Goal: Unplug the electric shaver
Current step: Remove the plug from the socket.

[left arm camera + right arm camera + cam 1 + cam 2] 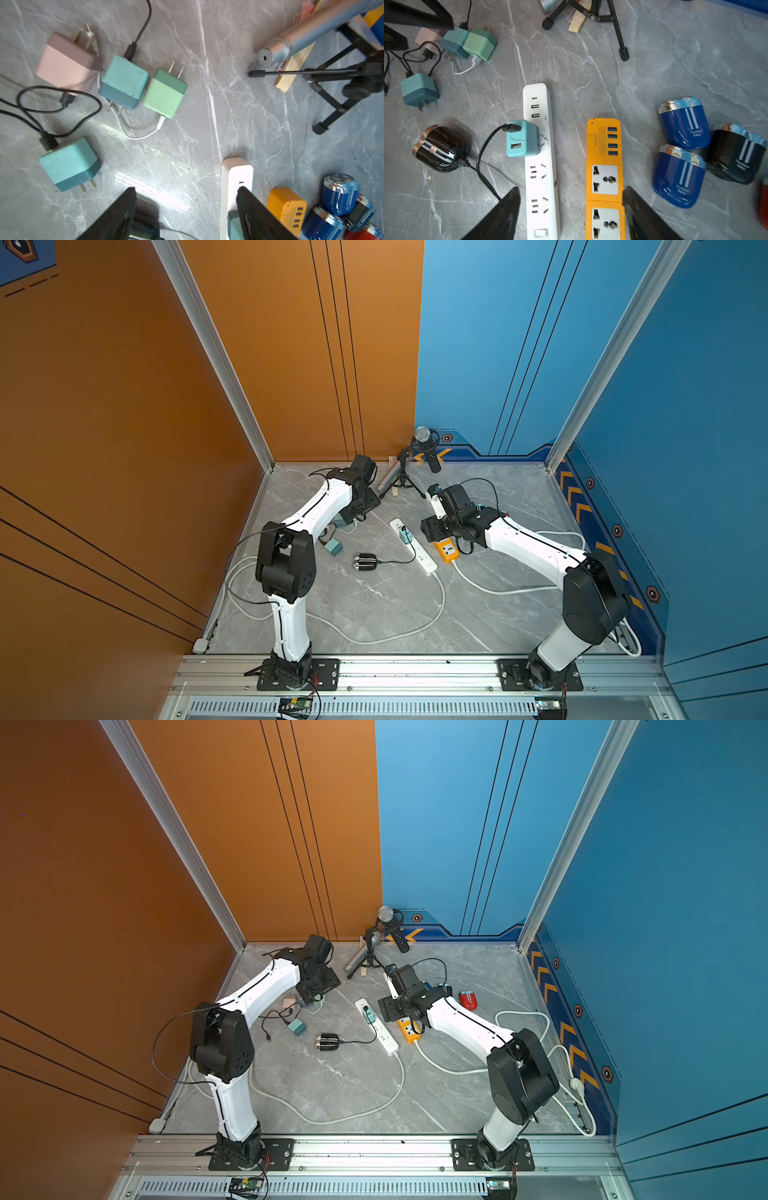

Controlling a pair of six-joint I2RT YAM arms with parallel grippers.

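Left gripper (186,189): jaws stood wide apart, nothing held, hovering near loose chargers (124,81).

Black shaver (365,562): lay on its side on the marble table (374,614) between the arms. Long axis ran left to right, foil head toward the left arm, cable end toward the white strip (413,547).

Black cable (483,145): ran from the shaver to a teal adapter (522,138) seated in that strip.

Orange strip (446,551): just beside the white one.

Right gripper (571,188): wide open, empty, above both strips.
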